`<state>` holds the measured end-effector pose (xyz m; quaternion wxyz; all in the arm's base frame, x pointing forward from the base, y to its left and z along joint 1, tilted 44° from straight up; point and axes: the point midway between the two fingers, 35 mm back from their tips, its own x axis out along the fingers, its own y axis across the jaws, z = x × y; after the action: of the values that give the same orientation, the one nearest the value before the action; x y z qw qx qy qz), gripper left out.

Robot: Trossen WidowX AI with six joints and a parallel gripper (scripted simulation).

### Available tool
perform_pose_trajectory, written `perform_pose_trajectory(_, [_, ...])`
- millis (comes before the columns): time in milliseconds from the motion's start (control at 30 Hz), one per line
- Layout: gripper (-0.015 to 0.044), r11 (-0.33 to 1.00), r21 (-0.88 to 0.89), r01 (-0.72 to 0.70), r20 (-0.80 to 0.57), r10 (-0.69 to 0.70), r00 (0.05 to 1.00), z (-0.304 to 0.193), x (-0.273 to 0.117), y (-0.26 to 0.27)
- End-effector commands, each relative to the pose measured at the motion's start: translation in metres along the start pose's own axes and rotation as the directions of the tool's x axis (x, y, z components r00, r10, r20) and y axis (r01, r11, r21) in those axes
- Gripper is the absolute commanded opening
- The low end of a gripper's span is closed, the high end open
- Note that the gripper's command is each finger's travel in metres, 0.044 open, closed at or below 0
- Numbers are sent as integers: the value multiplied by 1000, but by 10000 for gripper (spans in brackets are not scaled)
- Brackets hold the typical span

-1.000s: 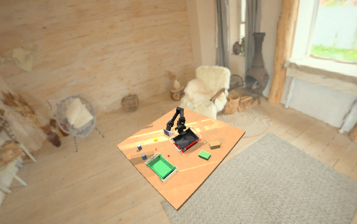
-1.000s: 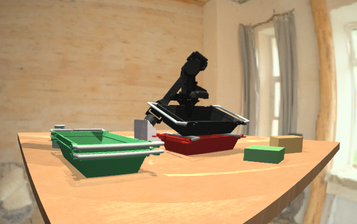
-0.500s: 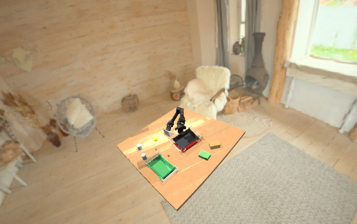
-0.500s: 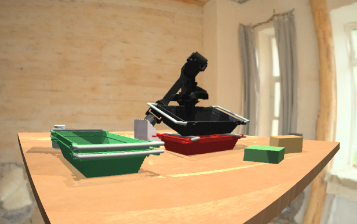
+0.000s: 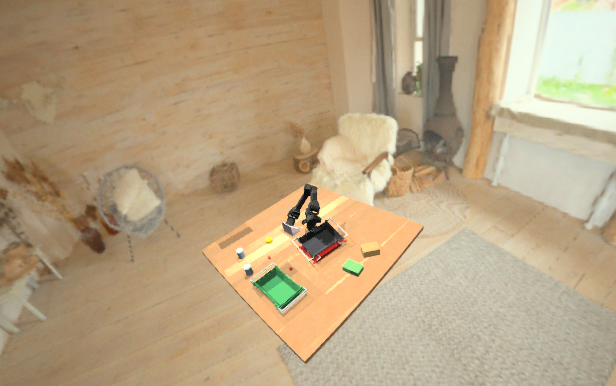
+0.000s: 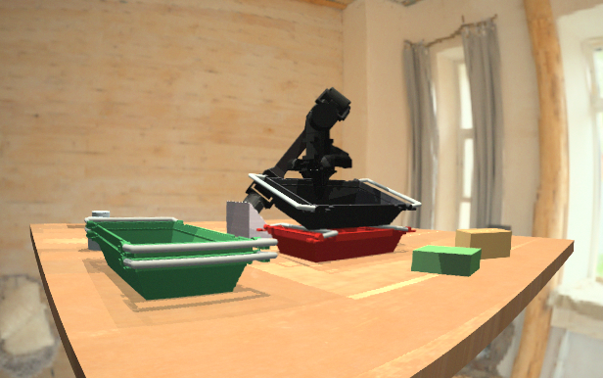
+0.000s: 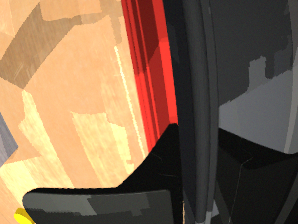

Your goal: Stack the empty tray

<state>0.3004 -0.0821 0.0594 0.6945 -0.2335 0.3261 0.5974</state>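
Black tray in my claw, above the red one

My gripper [image 5: 311, 228] [image 6: 320, 188] is clamped on the black tray's [image 5: 321, 239] [image 6: 352, 215] [image 7: 197, 100] wall. It sits tilted above the red tray [image 5: 327, 251] [image 6: 343, 246] [image 7: 157, 75], whose 2 bars are swung in. 2 blocks, green [image 5: 353, 267] [image 6: 445, 260] and tan [image 5: 370, 249] [image 6: 484, 243], lie nearby.

Pale wooden planks cover the wall [image 5: 200, 75] [image 6: 147, 98], and grey curtains [image 5: 385, 60] [image 6: 482, 108] hang near a rough timber post [image 5: 487, 90] [image 6: 543, 73]. Daylight fills the window [image 5: 577, 50] [image 6: 596, 122]. A fleecy armchair [image 5: 367, 132] stands near a dark stove [image 5: 445, 117]; a grey rug [image 5: 475, 310] lies on the plank floor [image 5: 165, 300].
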Motion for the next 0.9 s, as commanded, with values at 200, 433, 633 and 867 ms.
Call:
perform_pose_trajectory(200, [0, 1000, -8, -26, 2, 26, 1000, 4, 6, 4])
perform_pose_trajectory(433, [0, 1000, -8, -26, 2, 26, 1000, 4, 6, 4])
perform_pose_trajectory(633, [0, 1000, -8, -26, 2, 26, 1000, 4, 6, 4])
perform_pose_trajectory(867, [0, 1000, 0, -2, 0, 2, 1000, 0, 1, 0])
